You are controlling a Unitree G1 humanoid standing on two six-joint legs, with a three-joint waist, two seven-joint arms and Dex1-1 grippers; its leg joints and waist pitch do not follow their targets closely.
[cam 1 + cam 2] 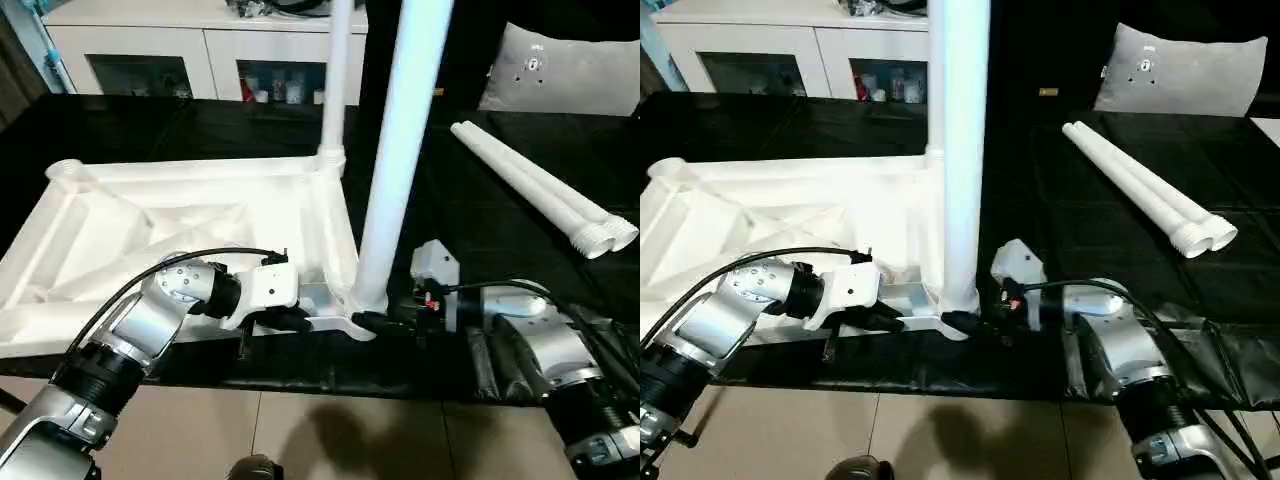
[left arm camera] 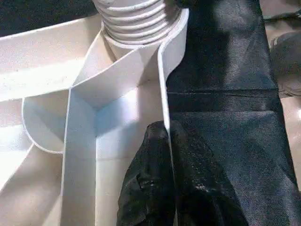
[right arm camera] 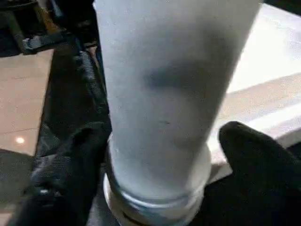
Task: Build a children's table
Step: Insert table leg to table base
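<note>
Upside down on the black cloth, the white table top [image 1: 180, 215] holds two upright legs [image 1: 400, 150]. Left gripper [image 2: 167, 165] clamps the rim [image 2: 164, 70]; right gripper [image 3: 162, 155] fingers straddle the near leg, apart.

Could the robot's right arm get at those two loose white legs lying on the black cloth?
Probably yes. The two loose legs lie on its right side with bare cloth between, and the right gripper only straddles the upright leg.

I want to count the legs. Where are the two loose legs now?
In the left eye view the two loose legs lie side by side on the black cloth, on the robot's right, in front of the grey-white cushion.
</note>
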